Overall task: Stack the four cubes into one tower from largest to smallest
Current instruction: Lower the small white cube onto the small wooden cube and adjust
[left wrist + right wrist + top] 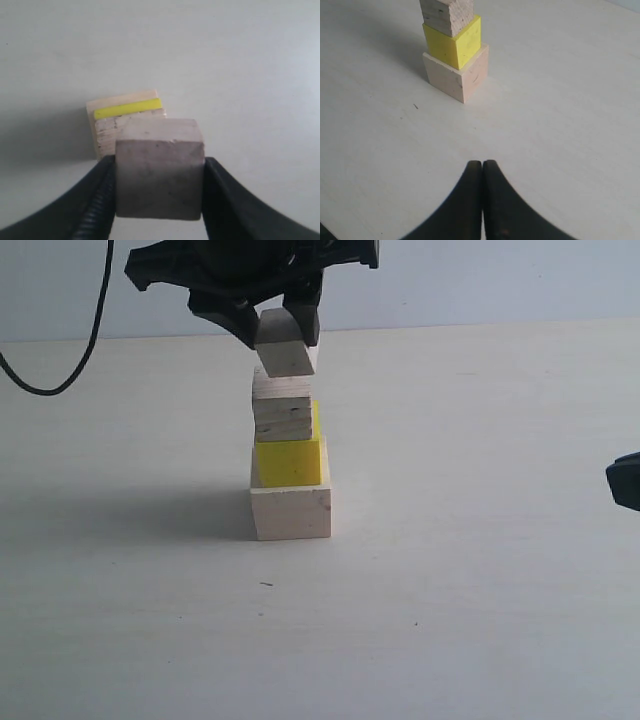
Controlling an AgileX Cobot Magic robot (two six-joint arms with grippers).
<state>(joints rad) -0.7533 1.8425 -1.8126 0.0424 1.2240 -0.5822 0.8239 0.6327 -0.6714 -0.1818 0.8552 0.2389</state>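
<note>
Left hand point(279, 335) grips the small whitish-grey wooden cube point(283, 352), tilted, just above the layered-grain raw-wood cube point(282, 412) atop the bright yellow cube point(289, 461) and large pale wood cube point(291, 512). Three levels stand; only this cap remains to place. Right hand point(482, 172) is closed, empty

Three cubes are standing stacked on the white table point(480, 570) — a fourth is hanging over them.
The bright yellow cube point(289, 462) is sitting on the large pale smooth-wood cube point(291, 512), with the layered-grain raw-wood cube point(282, 410) on top. The small whitish-grey wooden cube point(283, 348) is tilting between the left gripper point(272, 335) jaws just above — the right gripper point(625, 480) is hanging well apart, rightward.
</note>
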